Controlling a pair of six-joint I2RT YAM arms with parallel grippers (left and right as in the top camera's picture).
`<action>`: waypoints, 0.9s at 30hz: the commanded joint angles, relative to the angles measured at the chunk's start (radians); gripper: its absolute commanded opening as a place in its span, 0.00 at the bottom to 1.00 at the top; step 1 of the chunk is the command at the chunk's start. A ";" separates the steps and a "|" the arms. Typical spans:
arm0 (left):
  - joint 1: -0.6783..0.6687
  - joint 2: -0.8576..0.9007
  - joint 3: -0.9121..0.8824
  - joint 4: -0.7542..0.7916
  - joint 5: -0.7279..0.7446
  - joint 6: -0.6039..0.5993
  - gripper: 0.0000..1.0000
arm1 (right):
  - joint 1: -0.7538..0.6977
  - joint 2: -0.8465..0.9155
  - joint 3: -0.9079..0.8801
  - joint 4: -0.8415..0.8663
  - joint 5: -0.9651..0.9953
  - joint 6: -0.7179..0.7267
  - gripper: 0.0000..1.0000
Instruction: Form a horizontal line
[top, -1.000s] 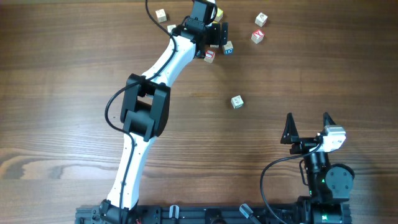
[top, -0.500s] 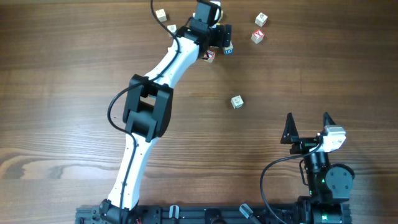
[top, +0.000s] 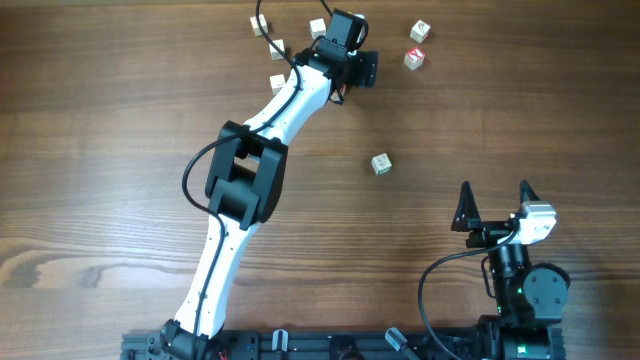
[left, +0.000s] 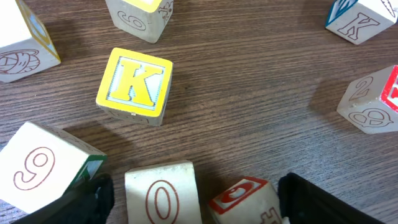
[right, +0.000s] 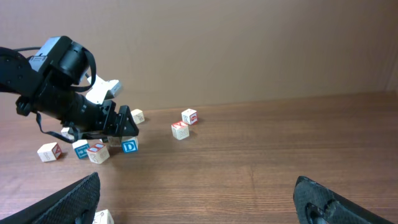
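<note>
Furthest left in my wrist view lies a pale wooden cube printed with a red outlined 9 (left: 40, 171), turned askew. Up and right of it, standing apart, is a wooden cube with a yellow K face (left: 134, 84). Then come a pale wooden cube marked with a red 0 (left: 163, 186) and, just beside it, a tipped wooden cube with a red-printed face (left: 245, 198).

Those three low ones are all there is of the horizontal line (left: 186, 206), on the far side of the brown wooden table (top: 100, 150). It is rough, gappy and one cube short.

My left gripper (left: 196, 200) is released, its jaws wide astride the 0 and the red-faced cube. As far as I can tell it clamps neither, though the frame cuts off the fingertips. Further right a pale wooden cube showing a 2 (left: 372, 102) lies loose. My right gripper (top: 495, 195) rests spread and empty, well apart.

I judge these cubes light, rigid and slick-faced, so they will skate or twist if nudged off-centre. I should take each one low, square on two opposite flat faces.
</note>
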 joint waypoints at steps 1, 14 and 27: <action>0.012 0.025 0.001 -0.004 -0.029 -0.002 0.82 | -0.003 -0.008 0.000 0.003 0.007 -0.018 1.00; 0.035 0.025 0.001 0.085 -0.029 -0.104 0.95 | -0.003 -0.008 0.000 0.003 0.007 -0.018 1.00; 0.030 0.078 0.000 0.071 0.004 -0.104 0.86 | -0.003 -0.008 0.000 0.003 0.007 -0.018 1.00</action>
